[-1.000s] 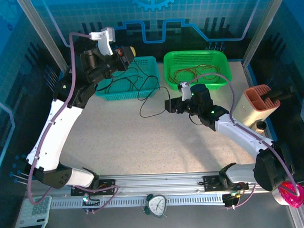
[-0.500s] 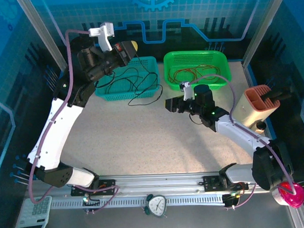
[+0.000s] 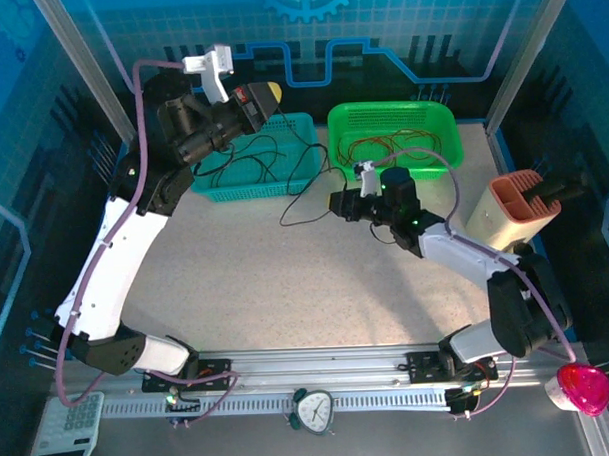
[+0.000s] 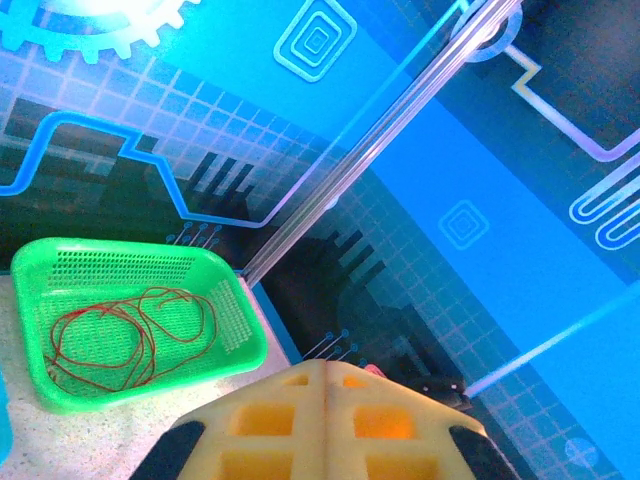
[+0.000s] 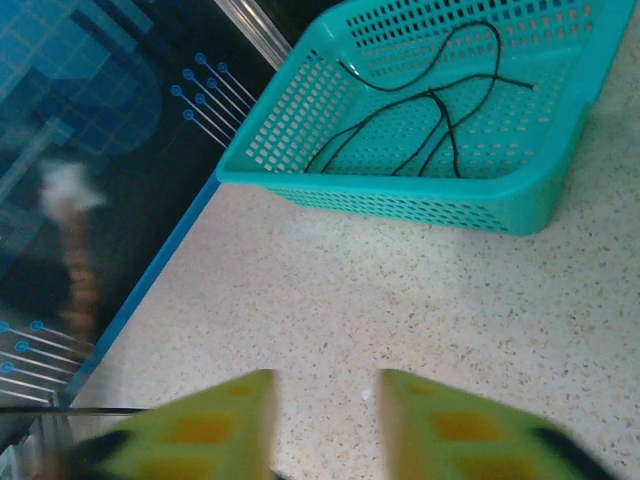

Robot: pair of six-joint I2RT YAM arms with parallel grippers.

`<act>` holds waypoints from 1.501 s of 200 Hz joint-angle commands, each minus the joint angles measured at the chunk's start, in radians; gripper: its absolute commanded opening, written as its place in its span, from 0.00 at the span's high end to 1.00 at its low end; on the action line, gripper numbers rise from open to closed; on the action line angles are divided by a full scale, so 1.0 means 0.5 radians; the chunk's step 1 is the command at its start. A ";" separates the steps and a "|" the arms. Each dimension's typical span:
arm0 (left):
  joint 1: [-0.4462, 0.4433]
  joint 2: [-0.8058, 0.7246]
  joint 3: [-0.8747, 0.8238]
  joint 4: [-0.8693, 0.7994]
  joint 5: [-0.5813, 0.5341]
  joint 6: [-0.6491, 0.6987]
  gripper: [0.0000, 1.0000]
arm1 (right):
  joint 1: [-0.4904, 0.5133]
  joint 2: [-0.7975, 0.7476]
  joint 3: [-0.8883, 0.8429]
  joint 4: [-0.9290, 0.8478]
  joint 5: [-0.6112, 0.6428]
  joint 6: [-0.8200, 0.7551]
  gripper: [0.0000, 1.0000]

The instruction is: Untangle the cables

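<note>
Left gripper (image 3: 269,93), shut, grasp unconfirmed, stands high over the teal basket (image 3: 245,193) of black cables (image 3: 252,168), likely lifting a strand towards the right gripper (image 3: 337,204), slightly open low over the table (image 3: 286,279); red cables (image 3: 392,142) occupy the green basket (image 3: 390,108).

A wide stretch of bare tabletop (image 3: 287,289) is found free in front of the two baskets, between the arms. Along its far edge it is bounded by the teal basket (image 3: 243,191) and the green basket (image 3: 390,109), which are separated by only a narrow gap. The tabletop just before that gap is crossed by a loose black cable (image 3: 294,202) trailing out of the teal basket. On the right, passage is narrowed by a tan upright holder (image 3: 519,205) and by the right arm (image 3: 466,258). The far corners are closed off by slanted frame posts (image 3: 84,71).
</note>
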 commanded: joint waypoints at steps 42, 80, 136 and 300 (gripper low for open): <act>-0.015 -0.002 0.153 -0.029 -0.113 0.144 1.00 | -0.218 -0.053 -0.057 -0.023 0.273 0.066 1.00; -0.006 -0.041 0.178 -0.090 -0.360 0.375 1.00 | -0.381 -0.217 -0.107 -0.319 0.465 0.035 1.00; 0.227 -0.145 0.153 -0.101 -0.498 0.447 1.00 | -0.648 -0.332 -0.145 -0.523 0.608 0.081 1.00; 0.632 0.284 0.429 0.299 -0.532 0.413 1.00 | -0.701 -0.556 -0.161 -0.697 0.610 0.074 1.00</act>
